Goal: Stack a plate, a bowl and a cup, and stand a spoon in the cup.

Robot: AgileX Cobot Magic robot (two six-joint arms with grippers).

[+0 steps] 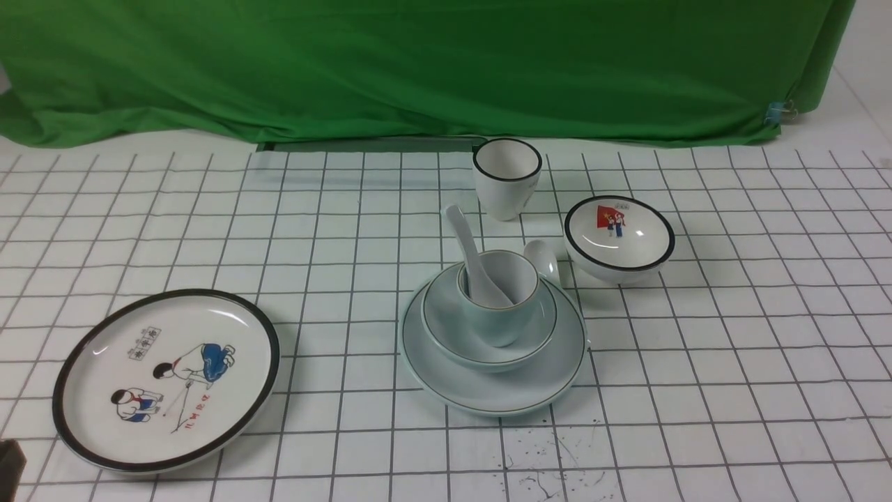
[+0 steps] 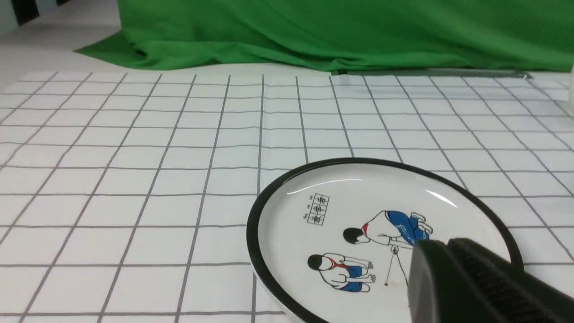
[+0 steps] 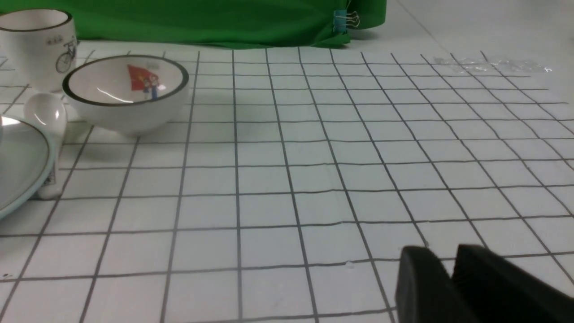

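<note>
The black-rimmed cartoon plate [image 1: 167, 380], near left on the surface, carries print: a small grid box of dark Chinese characters above the two children, and a slanted line of red characters beside them. Both are too small and blurred to read. The small bowl with the red flag [image 1: 619, 237], far right, has a tiny pale label above the flag, also unreadable. The black-rimmed white cup [image 3: 38, 45] shows a bicycle drawing with a tiny mark above it, illegible.
</note>
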